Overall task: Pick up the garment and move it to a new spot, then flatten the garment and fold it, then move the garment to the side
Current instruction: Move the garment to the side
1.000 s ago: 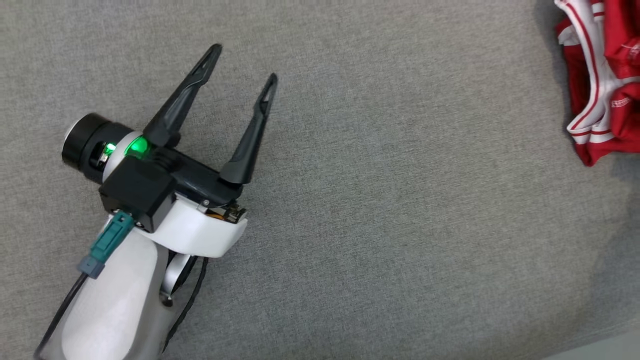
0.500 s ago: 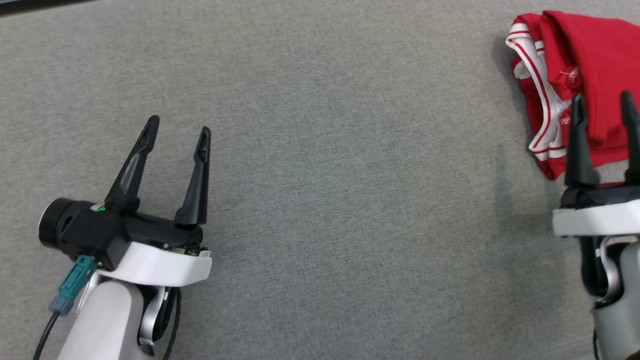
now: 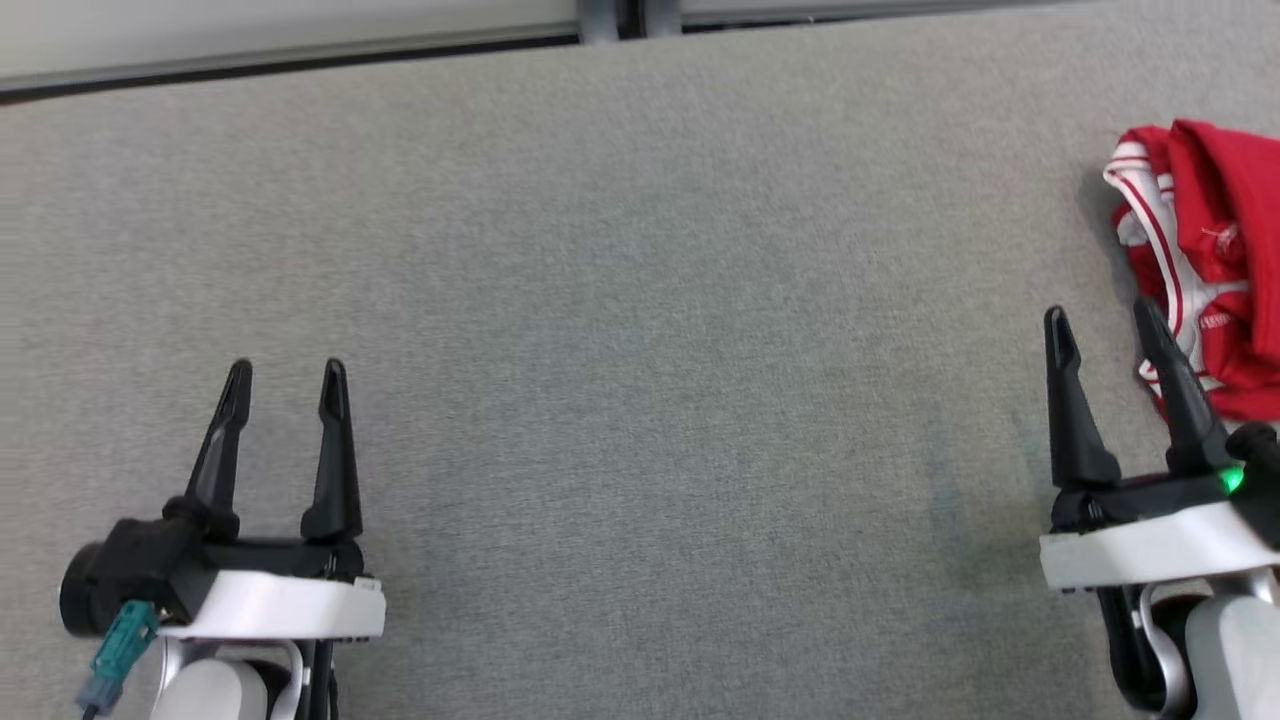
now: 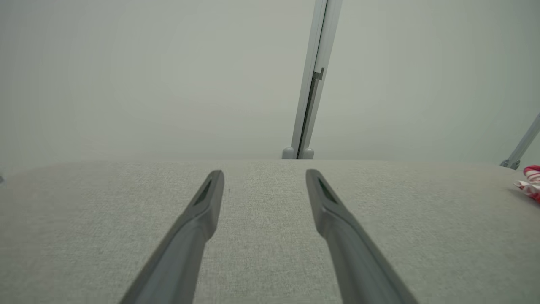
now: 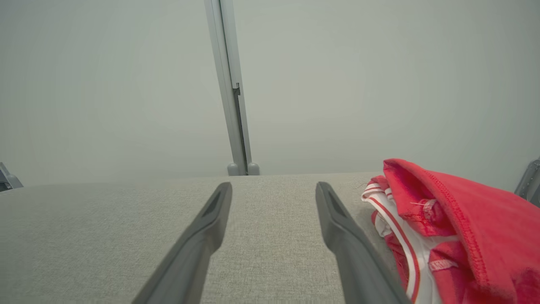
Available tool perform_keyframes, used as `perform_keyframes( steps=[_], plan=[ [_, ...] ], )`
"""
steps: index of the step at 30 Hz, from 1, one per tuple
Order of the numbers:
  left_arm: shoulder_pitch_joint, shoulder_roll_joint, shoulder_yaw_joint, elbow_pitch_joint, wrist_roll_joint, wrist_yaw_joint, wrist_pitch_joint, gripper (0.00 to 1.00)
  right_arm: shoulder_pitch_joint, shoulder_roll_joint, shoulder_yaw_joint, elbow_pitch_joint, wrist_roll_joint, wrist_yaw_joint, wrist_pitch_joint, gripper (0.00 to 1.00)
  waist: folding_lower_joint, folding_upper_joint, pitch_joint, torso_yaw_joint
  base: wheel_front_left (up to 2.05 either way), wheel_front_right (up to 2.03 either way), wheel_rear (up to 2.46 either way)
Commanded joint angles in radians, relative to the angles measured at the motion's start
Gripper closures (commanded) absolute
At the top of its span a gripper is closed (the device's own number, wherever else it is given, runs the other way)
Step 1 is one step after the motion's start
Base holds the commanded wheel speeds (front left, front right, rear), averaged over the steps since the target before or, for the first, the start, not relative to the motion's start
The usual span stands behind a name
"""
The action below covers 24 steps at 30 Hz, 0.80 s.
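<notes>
A pale wall panel (image 3: 280,30) runs along the far edge of the grey cloth-covered table (image 3: 640,300), with a thin upright post (image 4: 312,84) rising from that edge. Plain grey cloth stretches between the two arms.

The head view takes in both arms at once. The left end effector (image 3: 287,368) hovers over the left part of the table and the right end effector (image 3: 1100,312) over the right part, each with its fingers spread wide and holding nothing. The left wrist view shows the garment (image 3: 1215,250) as a small red and white scrap far off to the side, close to the far edge. The right wrist view shows it large and near, a rumpled red heap with white, red-striped trim and a stitched hem on top.

The garment lies bunched on the right part of the table, short of the far edge. It sits just to the right of the right end effector, outside the gap between the fingers. The right finger runs alongside the striped trim. Whether they touch cannot be told. The left end effector is well apart from it.
</notes>
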<state>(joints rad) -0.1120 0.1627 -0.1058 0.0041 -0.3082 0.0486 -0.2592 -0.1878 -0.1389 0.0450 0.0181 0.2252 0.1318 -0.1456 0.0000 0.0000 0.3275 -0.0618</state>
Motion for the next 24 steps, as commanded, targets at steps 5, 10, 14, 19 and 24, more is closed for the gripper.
perform_keyframes(
  steps=[5, 10, 14, 19, 24],
  plan=[
    [0.078, -0.005, 0.008, 0.027, -0.005, -0.002, -0.005, 0.0, 0.086, 0.013, -0.005, -0.024, -0.008, -0.002, 0.034, 0.0, 0.0, 0.0, -0.12, 0.059, 0.0, 0.0, 0.0],
    [0.164, -0.004, 0.01, 0.049, -0.013, -0.004, -0.006, 0.0, 0.18, 0.023, -0.011, -0.036, -0.005, -0.002, 0.071, 0.0, 0.0, 0.0, -0.229, 0.071, 0.0, 0.0, 0.0],
    [0.216, 0.002, 0.008, 0.054, -0.017, 0.003, 0.001, 0.0, 0.233, 0.023, -0.003, -0.048, -0.008, -0.002, 0.099, 0.0, 0.0, 0.0, -0.286, 0.07, 0.0, 0.0, 0.0],
    [0.265, 0.007, 0.009, 0.044, -0.022, 0.011, 0.016, 0.0, 0.271, 0.02, 0.012, -0.057, -0.002, -0.002, 0.123, 0.0, 0.0, 0.0, -0.33, 0.065, 0.0, 0.0, 0.0],
    [0.301, 0.012, 0.013, 0.026, -0.032, 0.016, 0.034, 0.0, 0.296, 0.02, 0.015, -0.075, -0.005, -0.002, 0.135, 0.0, 0.0, 0.0, -0.354, 0.053, 0.0, 0.0, 0.0]
  ],
)
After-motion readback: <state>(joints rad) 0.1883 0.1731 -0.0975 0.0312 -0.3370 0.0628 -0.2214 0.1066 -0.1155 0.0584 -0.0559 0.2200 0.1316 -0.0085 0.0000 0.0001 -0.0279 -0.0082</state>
